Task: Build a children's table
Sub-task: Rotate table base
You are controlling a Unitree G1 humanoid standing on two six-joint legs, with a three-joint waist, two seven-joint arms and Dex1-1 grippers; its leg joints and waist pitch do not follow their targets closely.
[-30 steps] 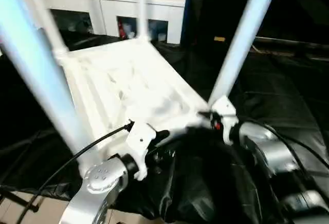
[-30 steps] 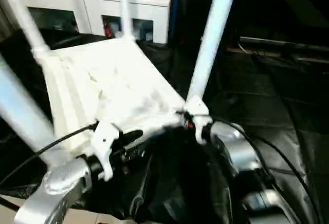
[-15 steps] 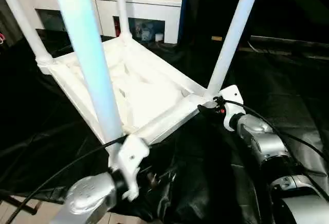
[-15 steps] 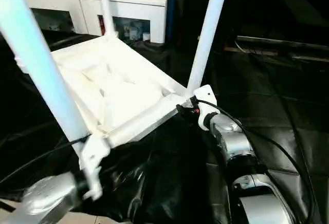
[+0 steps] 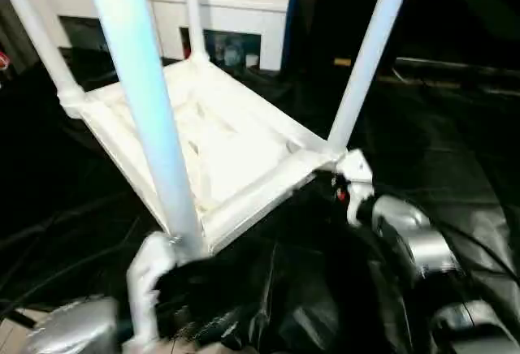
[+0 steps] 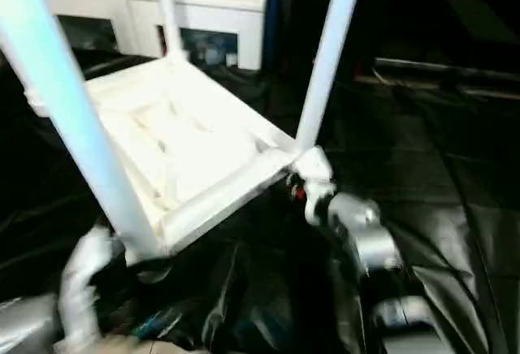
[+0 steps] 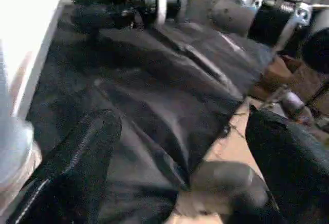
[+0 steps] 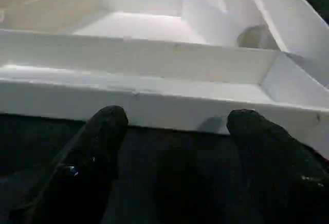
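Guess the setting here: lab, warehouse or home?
Probably an indoor lab or demo room: black plastic sheeting covers a work table, a white cabinet with glass doors stands behind, and the upturned small white plastic children's table rests on the sheeting.

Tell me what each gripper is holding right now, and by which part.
Nothing. The left gripper and right gripper are both open, just off the near edge of the upside-down table.
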